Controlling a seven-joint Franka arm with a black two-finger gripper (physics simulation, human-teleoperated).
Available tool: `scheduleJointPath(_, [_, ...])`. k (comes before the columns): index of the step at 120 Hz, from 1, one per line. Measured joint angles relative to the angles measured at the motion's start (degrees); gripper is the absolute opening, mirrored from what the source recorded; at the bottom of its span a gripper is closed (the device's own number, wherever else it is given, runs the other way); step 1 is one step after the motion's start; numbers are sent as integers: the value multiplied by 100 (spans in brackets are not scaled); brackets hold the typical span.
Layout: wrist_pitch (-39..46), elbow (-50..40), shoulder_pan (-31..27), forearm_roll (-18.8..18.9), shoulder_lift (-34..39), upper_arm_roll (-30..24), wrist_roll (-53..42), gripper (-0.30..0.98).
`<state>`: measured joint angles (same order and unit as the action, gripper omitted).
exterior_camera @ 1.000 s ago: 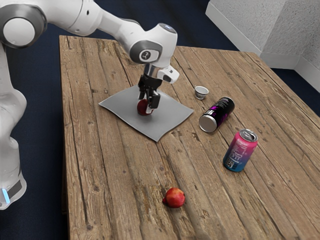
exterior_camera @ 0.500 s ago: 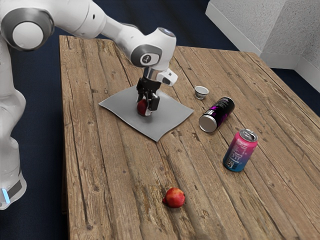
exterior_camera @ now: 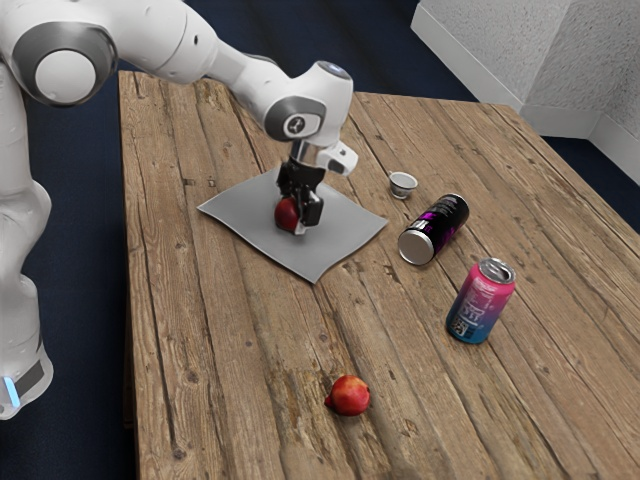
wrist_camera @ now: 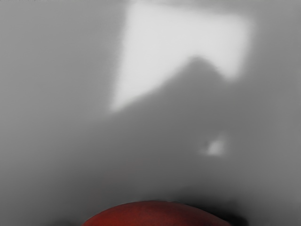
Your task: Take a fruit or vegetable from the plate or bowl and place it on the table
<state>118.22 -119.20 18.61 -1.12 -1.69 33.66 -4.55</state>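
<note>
Bending down from the exterior view's left, the white arm point(exterior_camera: 235, 70) is holding its black fingers point(exterior_camera: 313, 210) at the dark red fruit point(exterior_camera: 288, 214), whether clenched on it or released I cannot tell. That fruit is sitting on the grey plate point(exterior_camera: 245, 215), toward the far side of the bench point(exterior_camera: 230, 350). In the wrist view its rounded red skin is showing close under the hand. To the plate's right, a small cup point(exterior_camera: 402, 185) is standing far back, a black can point(exterior_camera: 435, 230) is lying on its side, and a pink-and-blue can point(exterior_camera: 482, 302) is standing upright. Nearer, a smaller red fruit point(exterior_camera: 350, 396) is resting on the wood.
</note>
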Motion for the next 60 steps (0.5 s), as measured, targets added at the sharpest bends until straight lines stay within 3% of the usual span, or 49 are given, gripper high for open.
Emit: scheduleJointPath(60, [-176, 136, -15, 74, -16, 32, -50, 43])
